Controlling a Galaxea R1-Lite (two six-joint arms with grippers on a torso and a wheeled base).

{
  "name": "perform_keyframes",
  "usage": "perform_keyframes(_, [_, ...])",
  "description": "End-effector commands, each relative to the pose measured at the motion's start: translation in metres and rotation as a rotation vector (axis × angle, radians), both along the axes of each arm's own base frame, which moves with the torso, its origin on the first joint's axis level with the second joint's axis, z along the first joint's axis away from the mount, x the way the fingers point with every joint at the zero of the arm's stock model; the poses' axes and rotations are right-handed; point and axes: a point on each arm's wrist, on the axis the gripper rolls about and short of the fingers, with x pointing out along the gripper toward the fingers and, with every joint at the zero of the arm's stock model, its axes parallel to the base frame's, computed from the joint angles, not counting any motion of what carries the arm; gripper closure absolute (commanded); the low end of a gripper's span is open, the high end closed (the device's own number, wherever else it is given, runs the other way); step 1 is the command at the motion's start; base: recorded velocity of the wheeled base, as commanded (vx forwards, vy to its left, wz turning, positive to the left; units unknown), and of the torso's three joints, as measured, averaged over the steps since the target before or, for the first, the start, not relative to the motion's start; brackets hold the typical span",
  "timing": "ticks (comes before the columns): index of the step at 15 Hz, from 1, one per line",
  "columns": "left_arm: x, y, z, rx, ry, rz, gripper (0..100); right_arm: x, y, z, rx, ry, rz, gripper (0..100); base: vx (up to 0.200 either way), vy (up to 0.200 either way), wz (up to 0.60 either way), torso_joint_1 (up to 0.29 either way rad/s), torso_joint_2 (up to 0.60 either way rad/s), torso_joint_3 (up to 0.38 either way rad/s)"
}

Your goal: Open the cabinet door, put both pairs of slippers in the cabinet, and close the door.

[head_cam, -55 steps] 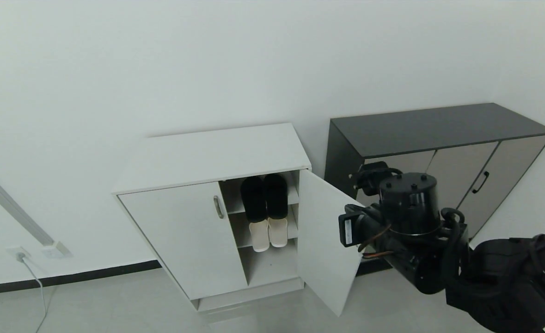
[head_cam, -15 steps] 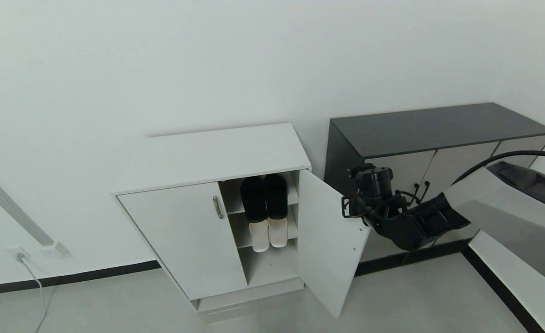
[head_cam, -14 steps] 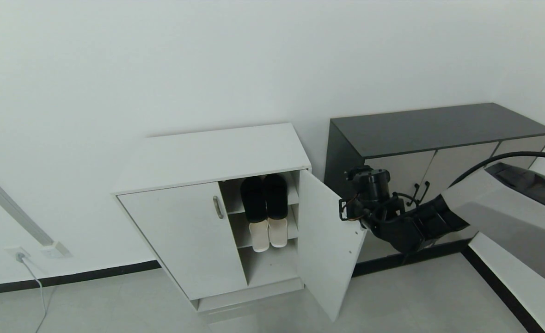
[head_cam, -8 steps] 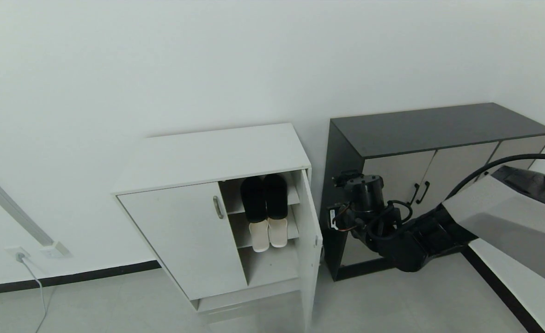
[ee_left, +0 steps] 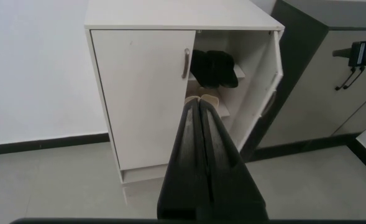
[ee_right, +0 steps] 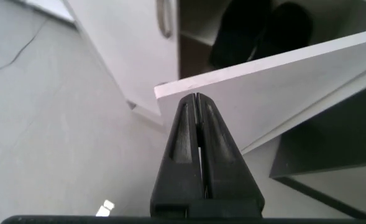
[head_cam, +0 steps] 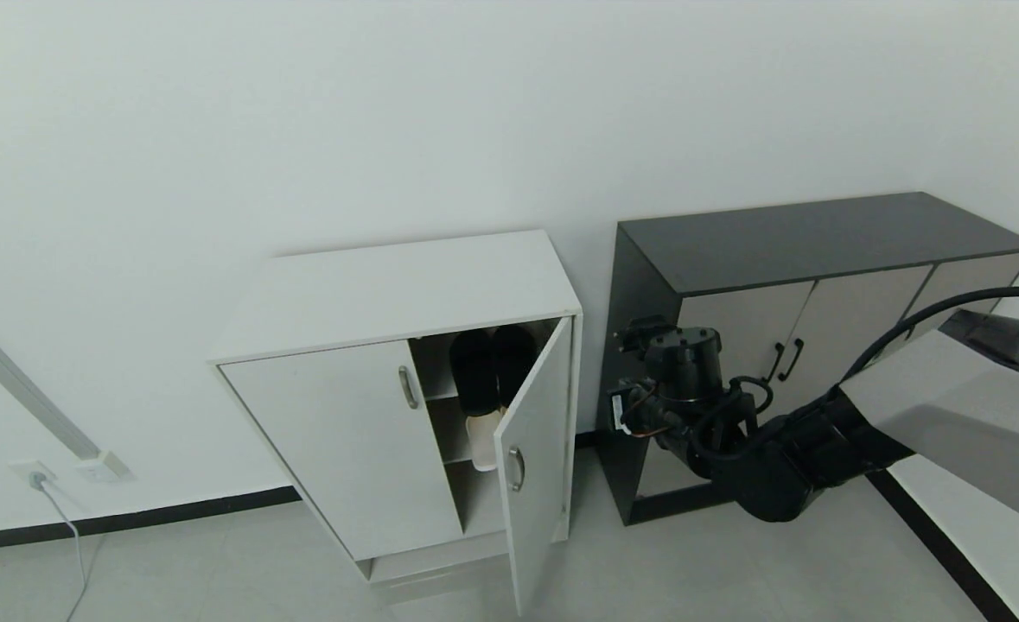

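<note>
White laminate cabinet (head_cam: 388, 289), boxy, matte, two flat doors with small curved metal handles. Its right door (head_cam: 535, 415) stands ajar, swung about halfway across the opening. Right claw (ee_right: 197, 96): black, ribbed fingers pressed flat together, pinching nothing. In the right wrist view its tips line up with the door's thin top edge, contact cannot be told. In the head view the claw sits off the door's outer face, between the white cabinet and a dark grey flat-topped cabinet (head_cam: 812, 233) with pale grey doors. Past the claw tips, inside the opening, is the pair of black fuzzy-looking slippers (head_cam: 474, 367) on the upper shelf, toes out. The pair of cream smooth slippers (head_cam: 480, 441) sits on the shelf just below, partly hidden by the door. Left claw (ee_left: 199, 102): also clamped flat, carrying nothing, aimed at the opening from well back, with both slipper pairs straight beyond its tips. Floor (head_cam: 734, 570) is pale grey, smooth tile. Plain white wall (head_cam: 474, 112) with black skirting (head_cam: 129, 518). A wall socket (head_cam: 34, 473) with a cable is plugged in far to the left of both claws.
</note>
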Motion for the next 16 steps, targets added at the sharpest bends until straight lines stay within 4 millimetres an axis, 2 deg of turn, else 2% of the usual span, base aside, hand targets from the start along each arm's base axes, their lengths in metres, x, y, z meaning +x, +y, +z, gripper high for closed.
perform_keyframes(1, [0.0,0.0,0.0,-0.001,-0.001,0.001,100,-0.005,0.004,0.0,0.004,0.005,0.03,100,0.0,0.0,0.6,0.002,0.0,0.002])
perform_keyframes(7, [0.0,0.0,0.0,-0.001,-0.001,0.001,100,-0.008,0.005,-0.002,0.018,0.0,0.06,100,0.0,0.0,0.6,0.005,0.0,0.002])
perform_keyframes(14, [0.0,0.0,0.0,-0.001,0.0,-0.001,100,-0.009,0.003,0.001,0.044,-0.048,0.068,100,0.0,0.0,0.0,0.0,0.0,0.0])
perform_keyframes(16, [0.0,0.0,0.0,0.002,-0.001,-0.001,100,-0.018,-0.003,-0.002,0.029,-0.032,0.088,100,0.0,0.0,0.0,0.0,0.0,0.0])
